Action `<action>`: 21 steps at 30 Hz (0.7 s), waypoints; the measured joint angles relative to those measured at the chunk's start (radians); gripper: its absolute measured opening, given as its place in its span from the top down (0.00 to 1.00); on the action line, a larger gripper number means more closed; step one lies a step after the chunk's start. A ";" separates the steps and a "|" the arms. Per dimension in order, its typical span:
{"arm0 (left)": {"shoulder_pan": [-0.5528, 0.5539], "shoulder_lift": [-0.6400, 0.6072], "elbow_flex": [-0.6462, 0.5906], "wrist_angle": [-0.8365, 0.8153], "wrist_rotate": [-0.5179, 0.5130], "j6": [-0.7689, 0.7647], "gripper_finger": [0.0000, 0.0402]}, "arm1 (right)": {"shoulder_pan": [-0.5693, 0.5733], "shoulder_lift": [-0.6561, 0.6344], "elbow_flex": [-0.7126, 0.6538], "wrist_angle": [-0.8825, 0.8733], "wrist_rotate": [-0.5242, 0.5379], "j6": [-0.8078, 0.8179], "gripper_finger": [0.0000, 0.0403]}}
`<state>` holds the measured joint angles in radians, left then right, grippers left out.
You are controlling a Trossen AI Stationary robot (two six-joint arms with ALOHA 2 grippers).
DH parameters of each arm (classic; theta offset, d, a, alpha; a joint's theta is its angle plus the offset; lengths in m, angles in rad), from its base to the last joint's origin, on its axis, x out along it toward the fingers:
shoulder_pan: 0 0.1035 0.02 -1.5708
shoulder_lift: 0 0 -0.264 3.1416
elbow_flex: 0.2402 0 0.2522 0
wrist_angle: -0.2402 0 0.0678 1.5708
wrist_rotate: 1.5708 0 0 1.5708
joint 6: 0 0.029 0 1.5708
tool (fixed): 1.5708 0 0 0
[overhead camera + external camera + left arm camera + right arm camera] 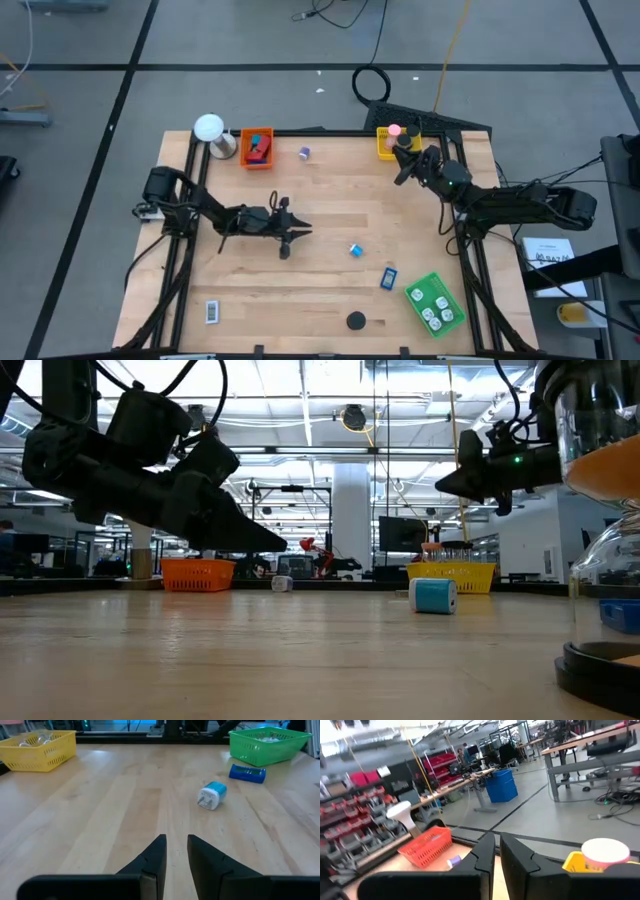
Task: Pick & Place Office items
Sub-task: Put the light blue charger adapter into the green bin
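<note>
Across the wooden table, office items lie scattered singly. Near the table's middle, left gripper hangs low over bare wood, fingers drawn close with a narrow gap between them and nothing in that gap. Just beyond it, toward the right side, a small blue-and-white plug-in charger lies on its side, apart from the fingers; the left wrist view shows the same piece ahead of the fingertips. Next to it, nearer the green tray, a blue rectangle lies flat on the wood. Green tray sits at the near right corner with white-patterned pieces inside, too small to identify. A black disc rests near the front edge, and a black-and-white rectangle lies at the near left. At the far edge, an orange tray holds red and blue pieces; a purple roll lies on the wood just right of it. White ball-topped object stands at the far left corner. Right gripper is raised beside the yellow tray at the far right, fingers pressed nearly together, nothing between them. A pink-lidded container stands in that yellow tray.
</note>
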<state>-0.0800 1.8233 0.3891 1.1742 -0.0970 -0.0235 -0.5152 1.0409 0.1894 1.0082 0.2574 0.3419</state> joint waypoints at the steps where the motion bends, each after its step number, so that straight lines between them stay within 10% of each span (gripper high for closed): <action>1: 0.000 0.000 0.000 0.000 0.000 0.000 0.81 | 0.000 0.000 0.000 0.013 0.002 0.014 0.96; 11: -0.001 0.000 0.000 -0.004 -0.001 -0.014 0.81 | 0.038 0.006 0.000 0.041 -0.194 0.069 0.97; 21: -0.001 0.000 0.000 -0.016 -0.003 -0.012 0.81 | 0.316 0.024 0.207 -0.763 0.010 0.078 0.99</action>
<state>-0.0811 1.8233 0.3889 1.1584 -0.0998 -0.0358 -0.1995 1.0652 0.3961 0.2451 0.2673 0.4197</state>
